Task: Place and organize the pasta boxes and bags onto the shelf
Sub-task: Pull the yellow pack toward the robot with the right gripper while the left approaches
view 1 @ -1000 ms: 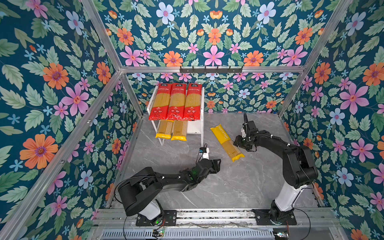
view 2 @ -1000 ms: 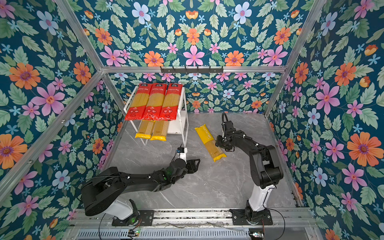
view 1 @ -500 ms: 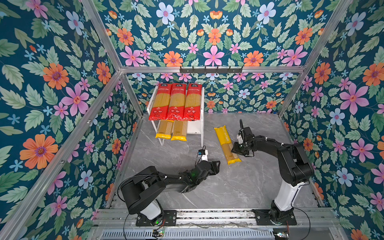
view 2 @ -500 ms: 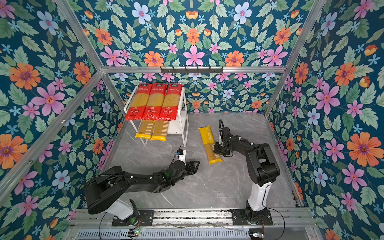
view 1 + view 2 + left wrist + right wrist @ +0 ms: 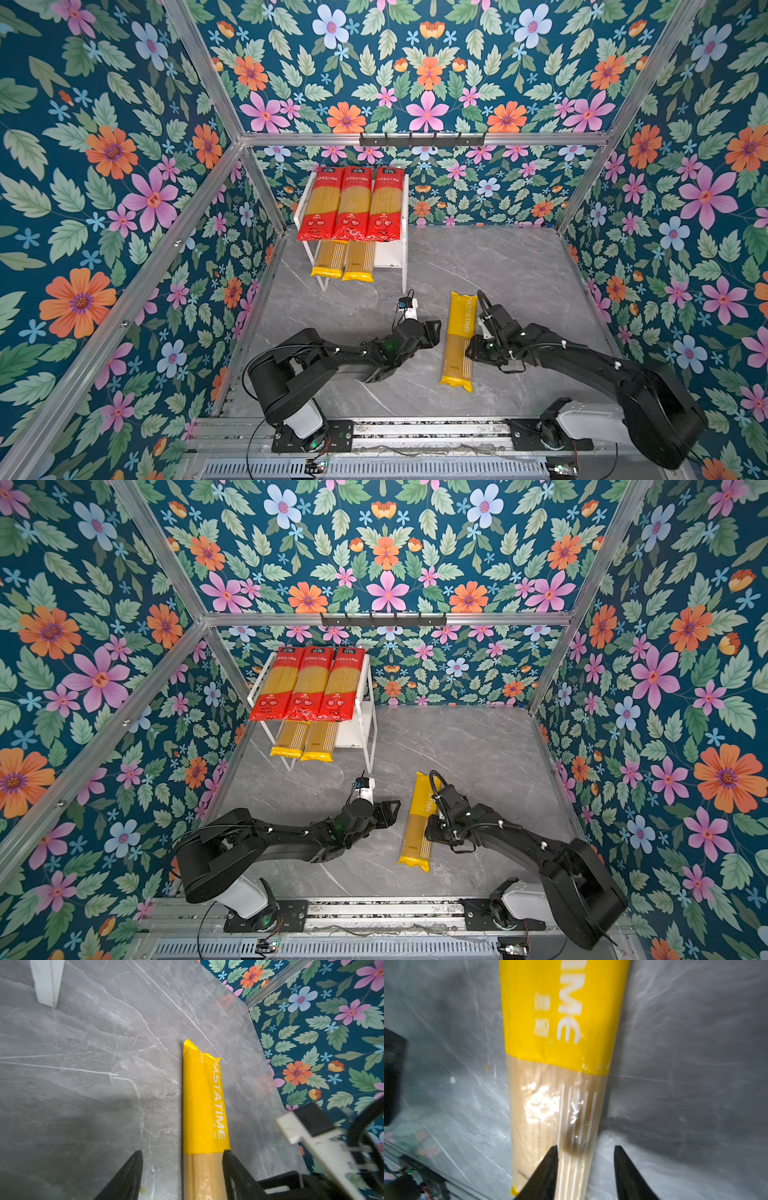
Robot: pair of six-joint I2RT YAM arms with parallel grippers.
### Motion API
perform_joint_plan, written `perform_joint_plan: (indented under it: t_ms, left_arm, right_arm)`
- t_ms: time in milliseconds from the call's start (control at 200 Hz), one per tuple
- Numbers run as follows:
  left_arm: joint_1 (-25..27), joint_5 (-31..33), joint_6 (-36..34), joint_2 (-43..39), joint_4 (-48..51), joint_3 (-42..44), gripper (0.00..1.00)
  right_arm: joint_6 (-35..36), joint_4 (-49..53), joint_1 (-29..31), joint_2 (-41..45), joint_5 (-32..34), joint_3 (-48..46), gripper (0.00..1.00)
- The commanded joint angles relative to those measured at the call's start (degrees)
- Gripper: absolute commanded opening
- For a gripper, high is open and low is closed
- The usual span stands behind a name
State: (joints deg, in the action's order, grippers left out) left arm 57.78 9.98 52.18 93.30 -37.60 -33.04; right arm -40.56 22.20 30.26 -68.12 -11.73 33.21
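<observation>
The white shelf (image 5: 387,257) (image 5: 349,733) stands at the back left. Three red pasta packs (image 5: 355,203) (image 5: 309,683) lie side by side on its top board, and two yellow packs (image 5: 345,259) (image 5: 305,739) on its lower board. A third yellow "PASTATIME" pack (image 5: 458,332) (image 5: 417,829) (image 5: 203,1105) (image 5: 560,1012) lies flat on the grey table, lengthwise front to back. My left gripper (image 5: 434,331) (image 5: 182,1152) is open and low at the pack's left side. The pack lies just beyond its fingertips. My right gripper (image 5: 473,351) (image 5: 586,1146) is open at the pack's right side, straddling that long edge.
A white shelf leg (image 5: 46,982) stands on the table behind my left gripper. A black hook rail (image 5: 422,139) runs along the back wall. Floral walls with aluminium posts close in three sides. Both arm bases sit on the front rail (image 5: 415,432).
The loose yellow pack has swung from a diagonal to nearly front-to-back and slid toward the front, with my right gripper moving along with it. My left gripper stayed nearly in place.
</observation>
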Motion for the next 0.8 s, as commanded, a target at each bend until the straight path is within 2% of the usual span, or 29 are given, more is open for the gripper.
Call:
perform_joint_plan:
  t_ms: [0, 90, 170, 320, 565, 795]
  left_arm:
    - [0.07, -3.28, -0.17, 2.11, -0.76, -1.83, 0.63]
    - [1.00, -4.95, 0.30, 4.30, -1.32, -3.35, 0.63]
    - [1.77, -5.79, 0.53, 6.18, -0.97, -4.55, 0.63]
    - [1.88, -7.28, 1.45, 9.70, -1.32, -6.26, 0.62]
    - [1.75, -8.94, 0.97, 14.33, -2.71, -8.43, 0.56]
    - [1.01, -11.43, 2.34, 16.74, -7.75, -7.78, 0.36]
  right_arm:
    - [-0.04, -1.62, -7.96, 3.64, -6.12, -1.01, 0.51]
    - [2.50, -4.31, -15.86, 2.00, -12.26, -0.63, 0.52]
    - [4.33, -6.89, -18.79, -1.33, -14.14, 0.10, 0.52]
    - [6.95, -10.90, -19.10, -8.98, -17.15, 2.37, 0.49]
    - [6.18, -20.82, -18.96, -18.22, -23.08, 0.95, 0.42]
    - [2.39, -33.23, -18.48, -22.06, -30.92, -2.09, 0.33]
